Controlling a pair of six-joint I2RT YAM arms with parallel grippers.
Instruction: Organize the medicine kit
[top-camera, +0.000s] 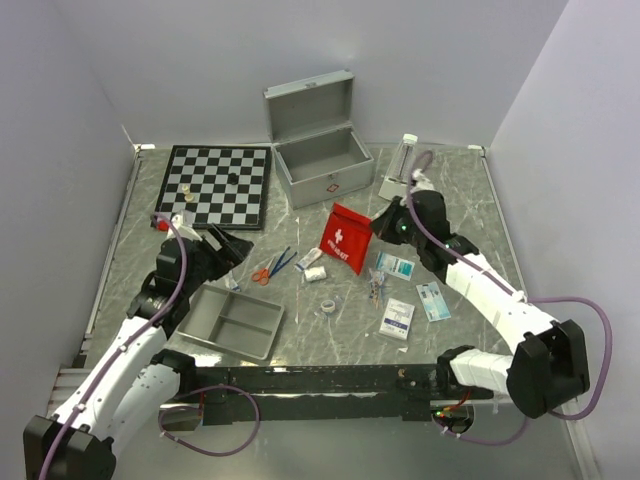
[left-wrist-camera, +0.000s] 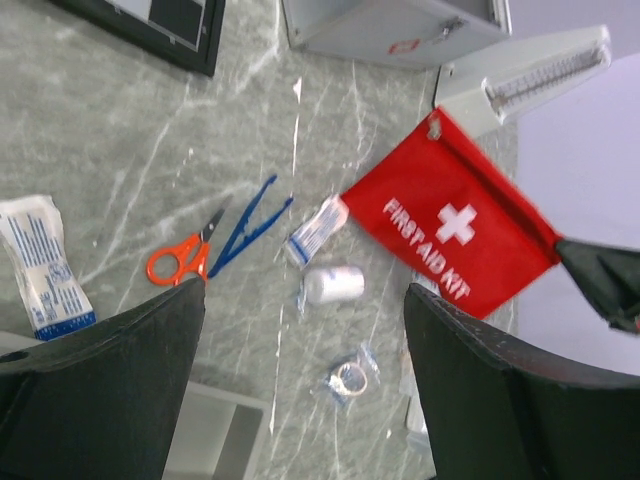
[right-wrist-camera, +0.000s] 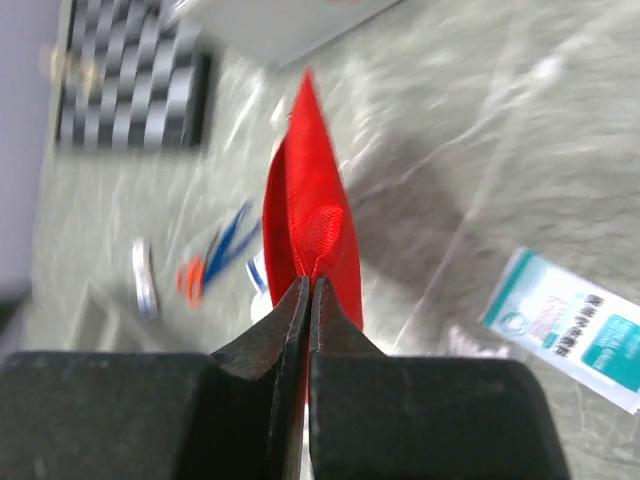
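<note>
Two arms bolted to a black rail (top-camera: 330, 380): the left arm (top-camera: 135, 352) and right arm (top-camera: 490, 290) wear white shells between bulky black joints. A mauve cable (top-camera: 606, 345) loops out beyond the rail's right end; a second cable (top-camera: 178, 270) runs along the left arm. The left gripper (top-camera: 228, 243) and right gripper (top-camera: 378, 226) are matt black, with broad wedge-shaped fingers (left-wrist-camera: 110, 390).

The left arm stretches forward from its base with the elbow low, and the left hand (top-camera: 230, 244) tips downward, both fingers (left-wrist-camera: 120, 380) spread wide (nothing sits between them). The right arm bends at the elbow and reaches inward toward the middle; the right hand (right-wrist-camera: 305, 285) is pinched tight on the red pouch (right-wrist-camera: 310, 215)
</note>
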